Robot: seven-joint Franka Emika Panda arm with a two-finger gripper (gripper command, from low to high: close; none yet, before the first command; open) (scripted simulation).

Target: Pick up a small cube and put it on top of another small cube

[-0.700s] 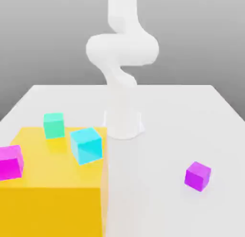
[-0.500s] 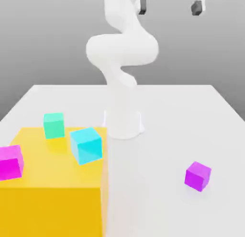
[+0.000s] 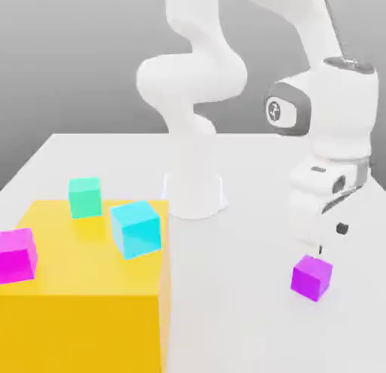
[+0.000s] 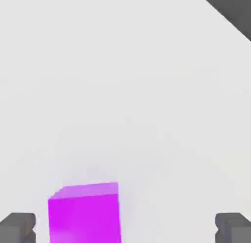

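One small purple cube [image 3: 311, 277] sits alone on the white table [image 3: 249, 304] near its right edge in the exterior view; the gripper [image 4: 125, 227] hovers above it, fingers spread wide to straddle it.

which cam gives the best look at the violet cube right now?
The exterior view: the violet cube shows whole, resting on the white table just below the gripper, apart from the yellow block. The hand view crops it at the frame edge, between the open fingers.
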